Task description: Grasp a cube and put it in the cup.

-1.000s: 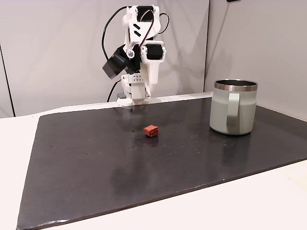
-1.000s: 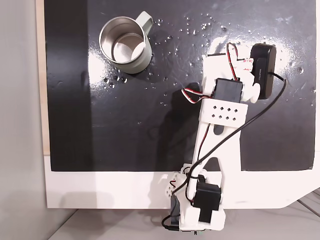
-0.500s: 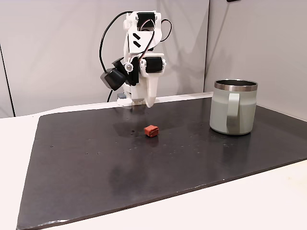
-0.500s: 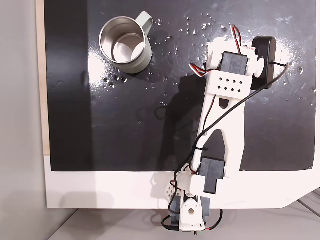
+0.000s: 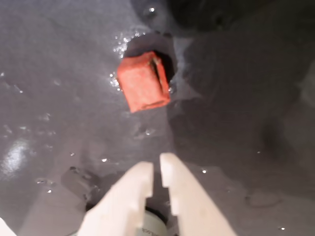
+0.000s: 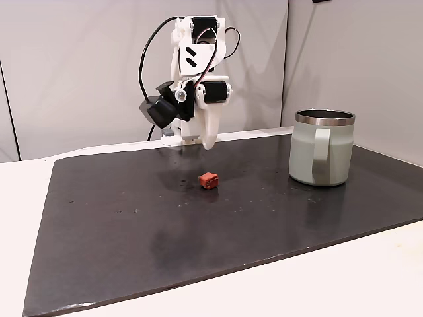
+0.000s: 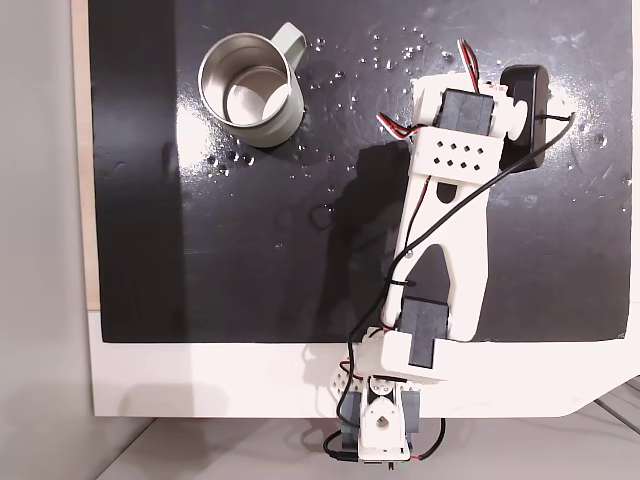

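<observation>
Arm movement: since the earlier frames the arm has reached only a little further out over the dark mat (image 6: 132,218); in a fixed view from above its upper links now lie only slightly further across the mat than they did a second ago.
Gripper height: in a fixed view from the front the gripper (image 6: 206,142) hangs above the mat, behind the cube (image 6: 209,179) and well clear of it, tip pointing down.
Gripper state: in the wrist view the two white fingers of the gripper (image 5: 156,169) lie almost pressed together, with only a thin slit between them and nothing held.
Cube: it rests on the mat, untouched; in the wrist view the cube (image 5: 144,81) sits ahead of the fingertips, slightly left of their line and turned at an angle to them.
Cup: the cup (image 6: 321,146) stands upright near the mat's right edge in the front view, well apart from the cube; from above the cup (image 7: 277,128) shows an empty interior, handle pointing away from the arm's base.
Meaning for the task: the approach is under way and the grasp is not yet begun.
Next need, as a judgement: the fingers must spread, then descend to straddle the cube; its skewed faces may call for a wrist turn.
Risk: a nearly closed tip coming down could nudge the small block aside.
</observation>
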